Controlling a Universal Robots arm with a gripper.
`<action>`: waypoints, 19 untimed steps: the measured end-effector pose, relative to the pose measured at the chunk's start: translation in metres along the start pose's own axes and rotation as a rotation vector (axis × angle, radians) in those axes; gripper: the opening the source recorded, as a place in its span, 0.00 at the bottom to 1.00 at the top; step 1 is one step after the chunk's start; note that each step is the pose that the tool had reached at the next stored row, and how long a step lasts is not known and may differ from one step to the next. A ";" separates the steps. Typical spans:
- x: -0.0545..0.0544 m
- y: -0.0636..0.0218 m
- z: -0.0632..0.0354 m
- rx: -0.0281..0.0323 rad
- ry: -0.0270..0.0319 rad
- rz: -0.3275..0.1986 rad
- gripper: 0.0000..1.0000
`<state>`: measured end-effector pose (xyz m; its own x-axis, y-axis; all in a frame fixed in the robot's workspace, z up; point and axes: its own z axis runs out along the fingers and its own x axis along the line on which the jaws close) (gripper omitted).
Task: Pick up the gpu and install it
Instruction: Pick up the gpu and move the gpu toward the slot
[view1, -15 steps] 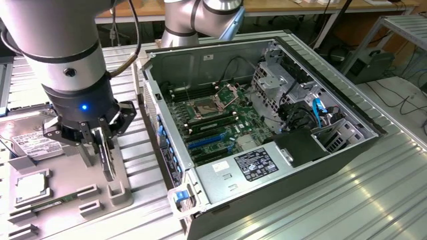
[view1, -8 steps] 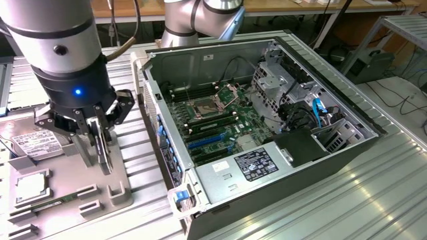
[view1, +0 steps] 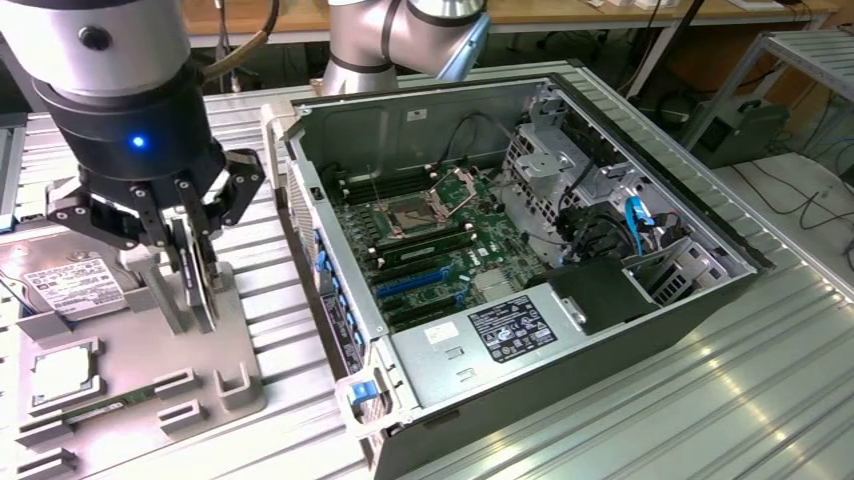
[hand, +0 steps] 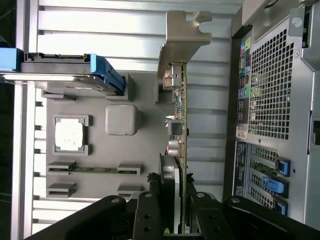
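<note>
Standing on its thin edge over the grey tray (view1: 147, 340) (hand: 145, 150), your one gpu (view1: 203, 285) (hand: 181, 130) is clamped by the gripper (view1: 191, 250) (hand: 175, 185), whose fingers are drawn partway in against its two faces. You cannot tell whether it has cleared its holder. On that tray lie one hard drive (view1: 74, 280) (hand: 60, 70), one processor (view1: 60, 372) (hand: 69, 135) and one memory stick (view1: 100, 408) (hand: 92, 170). One open computer case (view1: 400, 130) (hand: 270, 90) stands just beside it, on the exterior view's right.

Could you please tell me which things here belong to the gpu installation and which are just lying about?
Part of the job:
- gpu, on edge, clamped in the gripper
- open computer case

Lying about, on the grey tray:
- hard drive
- processor chip
- memory stick
</note>
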<state>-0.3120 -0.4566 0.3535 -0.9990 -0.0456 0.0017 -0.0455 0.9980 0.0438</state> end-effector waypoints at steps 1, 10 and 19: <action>0.000 0.0001 -0.0029 0.0000 0.0000 0.000 0.28; 0.000 0.0014 -0.0325 0.0000 0.0001 0.000 0.28; 0.000 0.0027 -0.0616 0.0001 0.0001 0.000 0.28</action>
<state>-0.3120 -0.4566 0.4152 -0.9990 -0.0456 0.0018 -0.0455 0.9980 0.0437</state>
